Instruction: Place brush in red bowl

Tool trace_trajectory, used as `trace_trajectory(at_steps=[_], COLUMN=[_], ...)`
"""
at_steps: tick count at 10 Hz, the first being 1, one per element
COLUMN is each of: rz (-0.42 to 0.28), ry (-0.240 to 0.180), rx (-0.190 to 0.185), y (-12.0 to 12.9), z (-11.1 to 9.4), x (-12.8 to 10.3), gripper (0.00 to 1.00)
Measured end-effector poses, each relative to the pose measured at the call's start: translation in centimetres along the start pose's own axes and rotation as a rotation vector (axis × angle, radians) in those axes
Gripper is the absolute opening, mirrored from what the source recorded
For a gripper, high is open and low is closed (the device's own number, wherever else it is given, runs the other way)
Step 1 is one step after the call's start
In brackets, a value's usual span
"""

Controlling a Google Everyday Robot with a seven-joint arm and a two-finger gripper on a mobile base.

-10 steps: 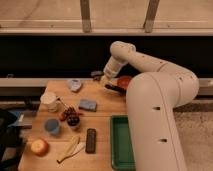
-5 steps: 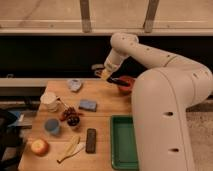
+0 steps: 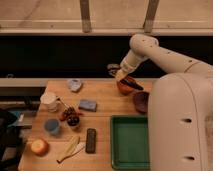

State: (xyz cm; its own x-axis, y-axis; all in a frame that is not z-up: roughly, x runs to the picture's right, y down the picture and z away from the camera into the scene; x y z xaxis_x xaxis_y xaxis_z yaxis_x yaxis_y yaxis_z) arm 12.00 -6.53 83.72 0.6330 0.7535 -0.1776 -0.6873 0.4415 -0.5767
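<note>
The red bowl (image 3: 124,88) stands at the back of the wooden table, right of centre. The brush (image 3: 133,82), a thin dark stick, is held slanted over the bowl with its right end over the rim. My gripper (image 3: 115,70) hangs just above and to the left of the bowl, holding the brush. My arm reaches to it from the upper right.
A dark maroon bowl (image 3: 141,101) sits right of the red bowl. A green tray (image 3: 131,142) is at the front right. A black remote (image 3: 91,140), a banana (image 3: 70,149), an orange fruit (image 3: 39,147), a blue cup (image 3: 51,126), a white cup (image 3: 49,100) and a blue sponge (image 3: 88,105) lie to the left.
My gripper has lifted and moved right from left of the red bowl to just above its left side. The brush now is held over the bowl in my gripper.
</note>
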Motion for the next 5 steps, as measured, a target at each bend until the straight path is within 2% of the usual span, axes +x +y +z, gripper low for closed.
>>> trace_trajectory(at_steps=[2, 5], rz=[0.062, 0.129], ry=[0.021, 0.075], rx=[-0.013, -0.044], y=[-1.7, -2.9], z=[1.4, 4.4], x=[1.5, 2.8], gripper=[0.0, 0.0])
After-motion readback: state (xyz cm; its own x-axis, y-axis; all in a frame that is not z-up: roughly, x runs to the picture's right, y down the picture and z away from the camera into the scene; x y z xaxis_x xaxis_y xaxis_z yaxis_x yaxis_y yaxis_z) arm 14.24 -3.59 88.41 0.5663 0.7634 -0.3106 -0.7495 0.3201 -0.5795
